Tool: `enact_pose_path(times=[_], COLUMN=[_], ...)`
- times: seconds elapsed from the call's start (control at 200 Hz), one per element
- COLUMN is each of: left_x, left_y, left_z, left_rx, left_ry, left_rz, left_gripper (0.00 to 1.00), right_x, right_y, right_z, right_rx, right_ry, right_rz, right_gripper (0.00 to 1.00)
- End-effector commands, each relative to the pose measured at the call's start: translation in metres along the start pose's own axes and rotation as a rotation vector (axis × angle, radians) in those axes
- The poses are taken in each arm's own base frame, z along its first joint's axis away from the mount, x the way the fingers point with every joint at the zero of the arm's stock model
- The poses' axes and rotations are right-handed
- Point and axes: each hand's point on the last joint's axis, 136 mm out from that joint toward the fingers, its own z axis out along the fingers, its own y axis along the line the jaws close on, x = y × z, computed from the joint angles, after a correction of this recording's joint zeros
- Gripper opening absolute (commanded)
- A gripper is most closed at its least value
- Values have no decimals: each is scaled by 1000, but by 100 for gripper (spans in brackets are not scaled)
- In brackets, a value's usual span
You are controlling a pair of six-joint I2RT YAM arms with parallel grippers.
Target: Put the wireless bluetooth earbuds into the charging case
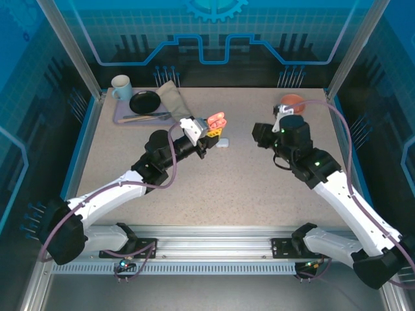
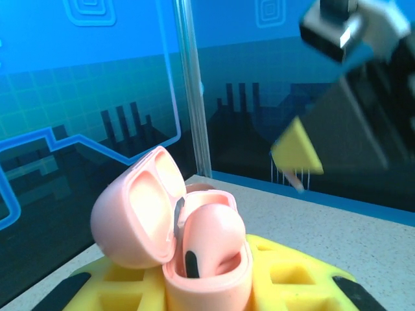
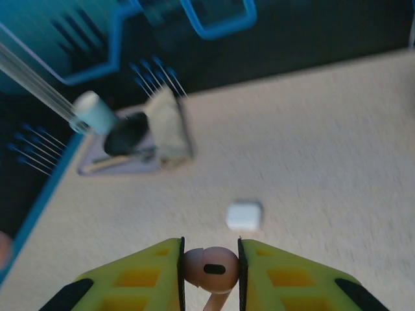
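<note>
My left gripper (image 1: 209, 131) is shut on an open salmon-pink charging case (image 2: 201, 259), held lifted above the table with its lid (image 2: 133, 210) swung back. One pink earbud (image 2: 211, 243) sits in the case. In the top view the case (image 1: 217, 121) shows just past the left fingers. My right gripper (image 3: 211, 269) is shut on a second pink earbud (image 3: 211, 267), its stem pointing down. That gripper (image 1: 258, 136) hovers right of the case, apart from it. A shut white case (image 1: 222, 143) lies on the table between the arms and shows again (image 3: 244, 215) beyond the right fingers.
A purple tray (image 1: 123, 118) at the back left carries a light-blue mug (image 1: 120, 85), a black plate (image 1: 144, 102), a folded cloth (image 1: 172, 97) and utensils. An orange object (image 1: 293, 100) lies at the back right. Frame posts stand at the table's far corners.
</note>
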Motion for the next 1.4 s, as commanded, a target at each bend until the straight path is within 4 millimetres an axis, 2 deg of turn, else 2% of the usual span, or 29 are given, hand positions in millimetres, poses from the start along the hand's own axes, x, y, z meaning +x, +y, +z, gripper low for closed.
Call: enact_pose_path(times=[0.0,0.09,0.17,0.315,0.475,0.92,1.396], left_x=[-33,-36,-39,-46,-52,-51,-58], left_y=[-6,-6,-7,-5,-4,-2,0], left_z=[-2,2,7,19,29,37,36], left_rx=[55,67,82,94,106,106,97], left_ry=[-67,-69,-70,-68,-64,-66,-79], left_rz=[-9,-20,-30,-43,-58,-67,-57], left_gripper=[0,0,0,0,0,0,0], right_x=[-60,-83,-94,-100,-98,-82,-61], right_y=[37,56,71,90,99,102,94], right_z=[-24,-34,-38,-36,-29,-16,0], right_rx=[-138,-214,-272,-358,-402,-444,-424], right_ry=[-187,-256,-286,-300,-288,-225,-169], right_rz=[-103,-133,-160,-192,-204,-165,-143], right_gripper=[26,26,26,26,26,25,23])
